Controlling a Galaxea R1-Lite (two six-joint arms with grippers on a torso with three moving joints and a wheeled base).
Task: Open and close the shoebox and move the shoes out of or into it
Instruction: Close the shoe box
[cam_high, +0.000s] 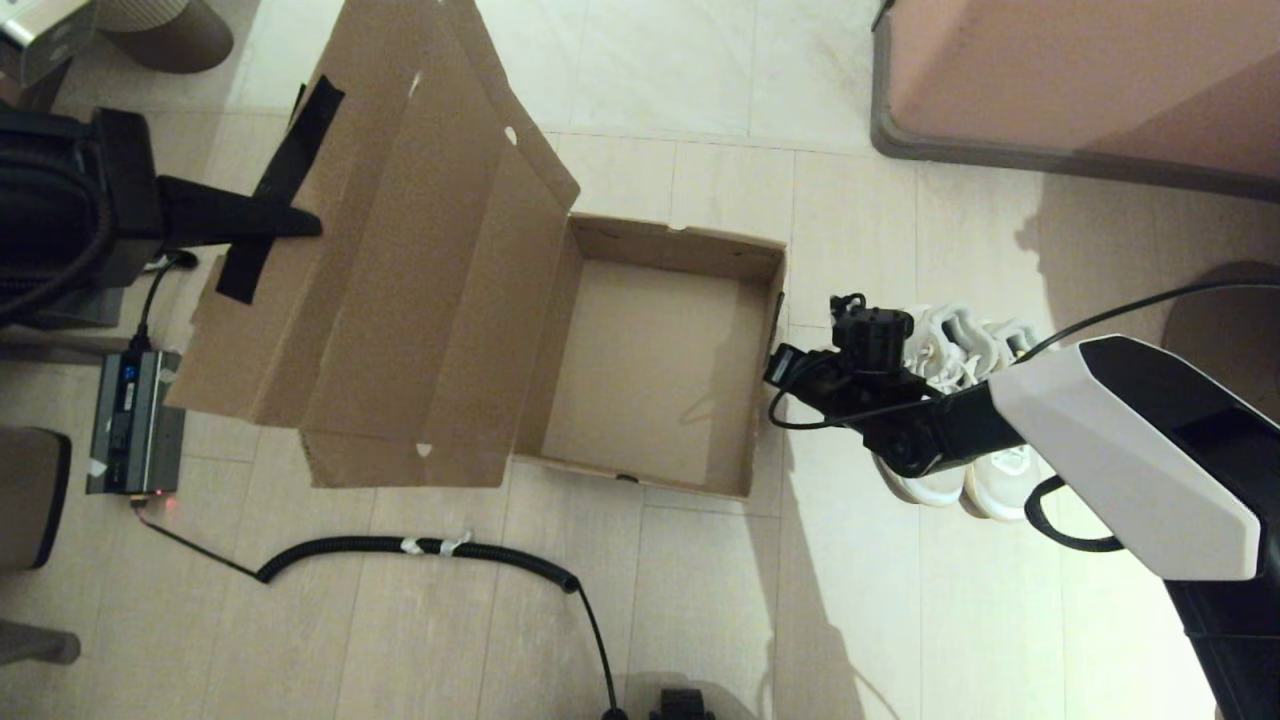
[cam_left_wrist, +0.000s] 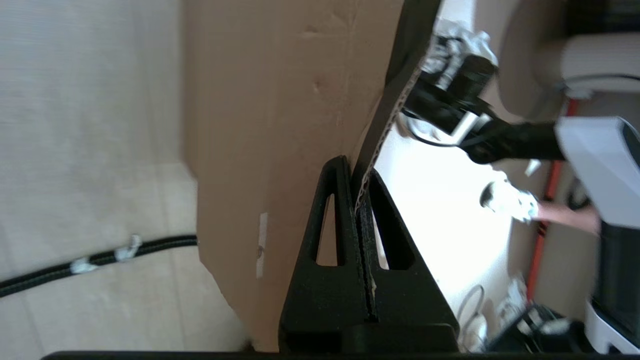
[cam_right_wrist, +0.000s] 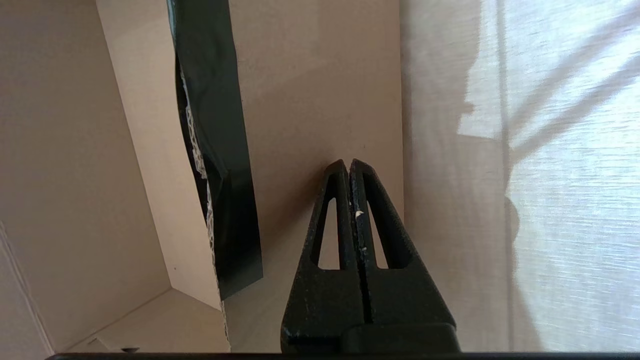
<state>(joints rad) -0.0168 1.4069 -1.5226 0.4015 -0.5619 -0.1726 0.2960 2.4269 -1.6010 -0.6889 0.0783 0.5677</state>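
Observation:
The brown shoebox stands open on the floor, and its inside is bare. Its lid is swung up and to the left. My left gripper is shut on the lid's front flap at the dark tape strip; in the left wrist view the corrugated edge of the lid runs between the closed fingers of the left gripper. The white shoes stand side by side right of the box, partly hidden by my right arm. My right gripper is shut and empty beside the box's right wall, as the right gripper shows.
A coiled black cable lies on the floor in front of the box. A grey power unit sits at the left. A large pinkish piece of furniture fills the far right corner.

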